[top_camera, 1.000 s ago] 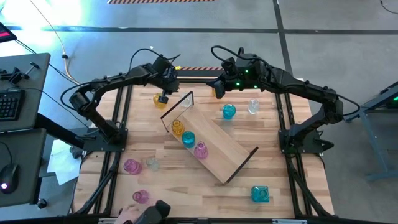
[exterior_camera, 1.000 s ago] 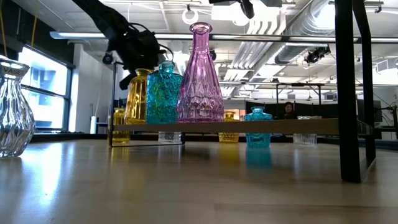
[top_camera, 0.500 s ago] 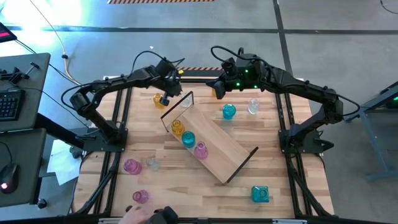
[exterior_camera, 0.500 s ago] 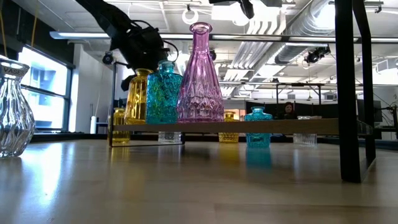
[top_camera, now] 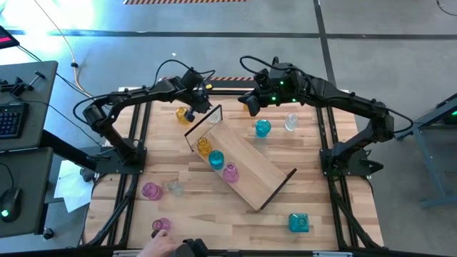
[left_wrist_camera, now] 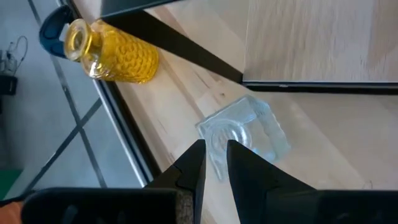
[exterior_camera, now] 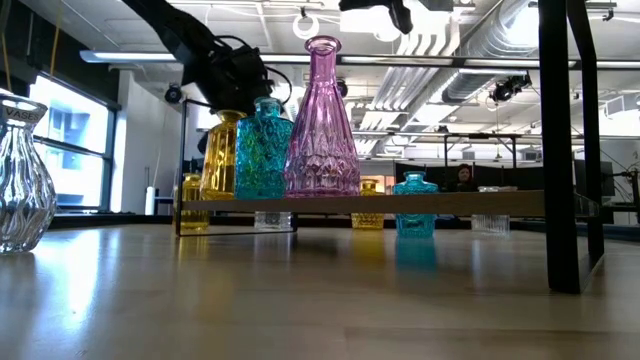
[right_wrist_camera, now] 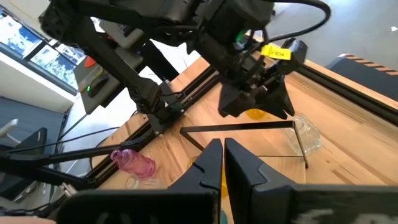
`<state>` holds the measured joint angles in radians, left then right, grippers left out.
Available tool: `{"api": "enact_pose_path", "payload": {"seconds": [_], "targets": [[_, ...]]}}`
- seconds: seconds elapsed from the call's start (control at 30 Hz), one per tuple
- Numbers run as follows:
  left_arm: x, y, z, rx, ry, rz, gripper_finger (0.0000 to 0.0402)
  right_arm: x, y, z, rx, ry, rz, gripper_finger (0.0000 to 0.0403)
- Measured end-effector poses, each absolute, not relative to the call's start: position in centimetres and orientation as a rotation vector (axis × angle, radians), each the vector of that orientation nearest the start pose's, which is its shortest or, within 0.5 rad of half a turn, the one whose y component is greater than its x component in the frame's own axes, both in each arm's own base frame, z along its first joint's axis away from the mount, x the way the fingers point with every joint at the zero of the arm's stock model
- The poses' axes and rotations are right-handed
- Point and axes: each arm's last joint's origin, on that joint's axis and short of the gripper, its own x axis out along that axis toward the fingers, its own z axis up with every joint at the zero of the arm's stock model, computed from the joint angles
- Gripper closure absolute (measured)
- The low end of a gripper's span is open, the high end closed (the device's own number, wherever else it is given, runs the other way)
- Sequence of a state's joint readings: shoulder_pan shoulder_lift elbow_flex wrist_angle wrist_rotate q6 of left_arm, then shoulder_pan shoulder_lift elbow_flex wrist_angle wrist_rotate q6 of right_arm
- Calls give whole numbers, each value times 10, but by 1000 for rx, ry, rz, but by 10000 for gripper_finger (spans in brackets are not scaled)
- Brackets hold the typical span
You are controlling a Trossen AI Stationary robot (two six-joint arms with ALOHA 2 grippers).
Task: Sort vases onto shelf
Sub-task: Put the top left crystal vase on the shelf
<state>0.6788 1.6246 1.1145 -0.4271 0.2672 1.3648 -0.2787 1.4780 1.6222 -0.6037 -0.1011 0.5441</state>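
Three vases stand in a row on the shelf (top_camera: 243, 165), amber (top_camera: 204, 146), teal (top_camera: 216, 160) and pink (top_camera: 230, 172), near its eleven o'clock end; the board lies diagonally across the table's middle. We see the left gripper (left_wrist_camera: 212, 155) at the table's eleven o'clock, just off the shelf's black frame loop, its fingers narrowed above a clear glass vase (left_wrist_camera: 242, 132). An amber vase (left_wrist_camera: 115, 53) stands upright nearby. Our right gripper (right_wrist_camera: 222, 155) hovers at twelve o'clock with fingers pressed together, holding nothing. Another teal vase (top_camera: 263, 128) sits at one o'clock, a square teal one (top_camera: 298, 223) at five, and pink vases (top_camera: 151, 190) at seven.
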Motion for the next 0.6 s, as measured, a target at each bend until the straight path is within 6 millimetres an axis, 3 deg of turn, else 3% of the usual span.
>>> {"api": "enact_pose_path", "payload": {"seconds": [0.27,0.6], "targets": [[269,207,213,822,913,-259,346,305,-83,418,631,399,-273,403],[267,215,214,828,870,-229,346,305,-83,418,631,399,-273,403]]}}
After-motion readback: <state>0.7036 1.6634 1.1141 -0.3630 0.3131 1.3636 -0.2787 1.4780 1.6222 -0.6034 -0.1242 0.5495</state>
